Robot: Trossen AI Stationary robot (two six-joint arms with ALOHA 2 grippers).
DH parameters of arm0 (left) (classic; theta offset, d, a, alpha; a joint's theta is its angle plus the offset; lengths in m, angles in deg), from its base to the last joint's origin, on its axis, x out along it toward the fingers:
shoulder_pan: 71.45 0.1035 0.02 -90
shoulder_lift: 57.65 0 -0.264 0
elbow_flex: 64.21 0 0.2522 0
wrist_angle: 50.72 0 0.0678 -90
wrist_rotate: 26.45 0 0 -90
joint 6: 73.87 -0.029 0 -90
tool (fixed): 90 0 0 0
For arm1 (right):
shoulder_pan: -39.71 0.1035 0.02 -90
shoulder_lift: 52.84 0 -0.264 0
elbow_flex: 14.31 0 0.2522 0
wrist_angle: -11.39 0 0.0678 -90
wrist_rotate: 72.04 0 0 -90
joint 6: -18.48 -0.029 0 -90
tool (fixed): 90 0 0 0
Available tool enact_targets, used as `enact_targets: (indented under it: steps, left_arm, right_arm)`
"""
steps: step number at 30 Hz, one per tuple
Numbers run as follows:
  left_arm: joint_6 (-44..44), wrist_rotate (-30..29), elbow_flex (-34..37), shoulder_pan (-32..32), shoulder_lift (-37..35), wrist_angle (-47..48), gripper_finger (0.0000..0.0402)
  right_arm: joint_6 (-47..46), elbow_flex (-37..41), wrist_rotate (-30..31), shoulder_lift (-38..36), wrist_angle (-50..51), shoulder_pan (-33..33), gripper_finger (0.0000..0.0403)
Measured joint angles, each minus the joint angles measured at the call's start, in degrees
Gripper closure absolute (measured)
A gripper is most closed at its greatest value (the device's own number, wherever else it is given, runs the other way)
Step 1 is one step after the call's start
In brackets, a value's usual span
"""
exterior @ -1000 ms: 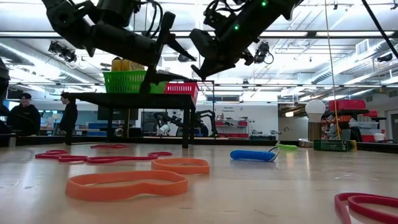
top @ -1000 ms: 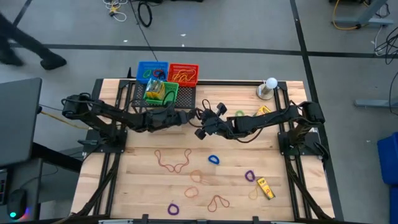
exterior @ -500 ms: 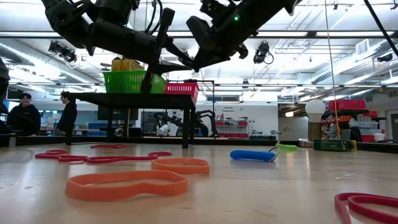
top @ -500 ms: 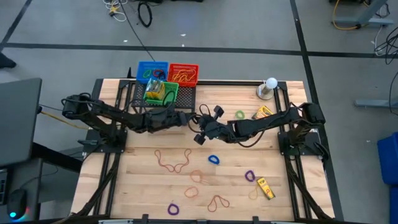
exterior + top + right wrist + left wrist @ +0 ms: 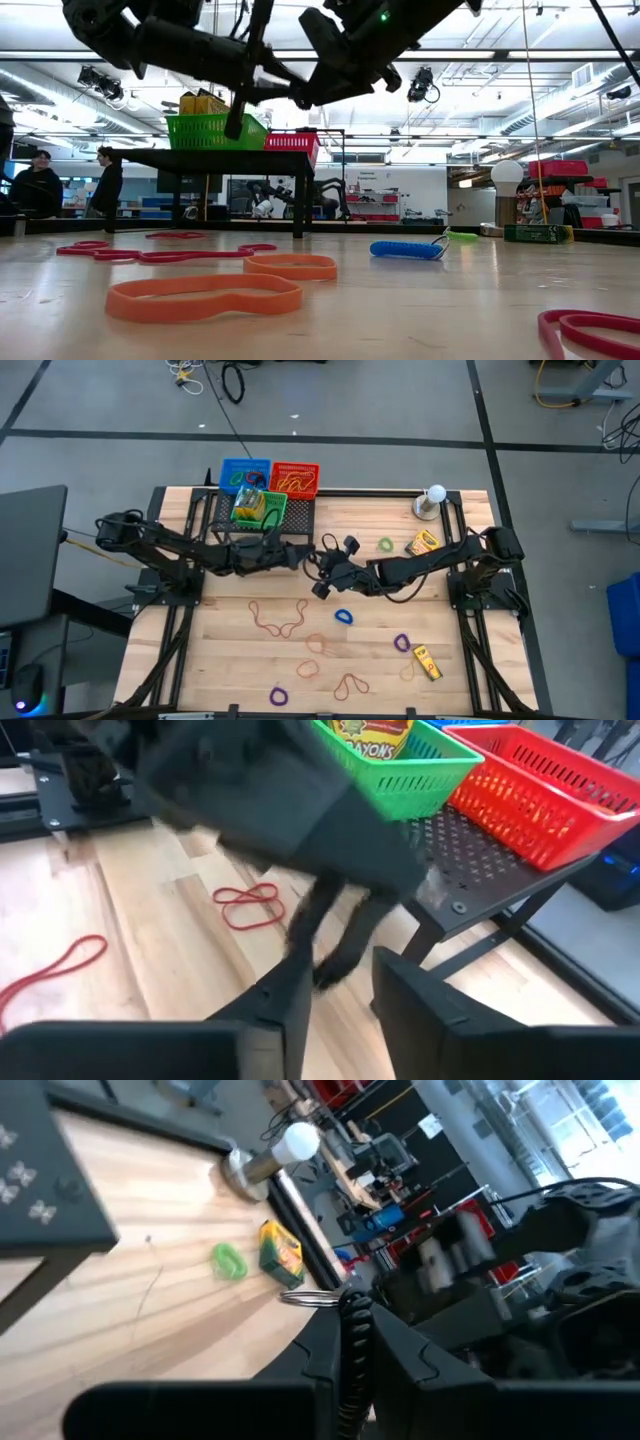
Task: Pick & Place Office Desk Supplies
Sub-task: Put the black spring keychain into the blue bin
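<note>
Grippers meet nose to nose above the table's middle, just in front of the black rack that carries the baskets. The left gripper has its fingers pressed nearly together on a black spiral keychain with a metal ring, which shows as a dark ribbed coil pinched between them in the left wrist view. The right gripper faces it almost tip to tip, with its fingers standing apart and the dark coil hanging in front of the gap; whether they touch the keychain cannot be told.

Behind the left gripper, on the rack, sit a green basket with a yellow crayon box inside, a blue basket and a red basket, both with loops in them.

Beyond the right gripper, along its own arm, lie a green loop and a crayon box, with a white ball on a round base farther off. On the near side of both grippers a blue loop lies closest, beside brown loops. Farther out are an orange loop, two purple loops and a second crayon box.
</note>
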Motion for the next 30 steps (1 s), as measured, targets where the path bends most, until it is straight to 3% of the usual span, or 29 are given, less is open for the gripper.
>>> enact_targets:
  steps: [8,17,21,30]
  left_arm:
    - [-9.39,0.09,-3.54,0.15,-3.27,2.63,0.037]
    - [-22.34,0.25,-14.72,2.83,-9.53,21.99,0.037]
    - [-26.55,-0.39,-20.07,8.06,-14.5,33.13,0.0369]
    - [-31.9,2.17,-27.96,30.72,-22.58,57.5,0.037]
  right_arm:
    - [-1.82,0.0,-0.08,0.0,1.27,1.18,0.0281]
    - [-2.01,0.0,-3.5,-0.02,1.9,1.13,0.0355]
    - [-2.01,0.0,-4.54,-0.02,2.12,1.13,0.0394]
    - [-1.99,0.0,-4.59,-0.02,2.12,0.99,0.039]
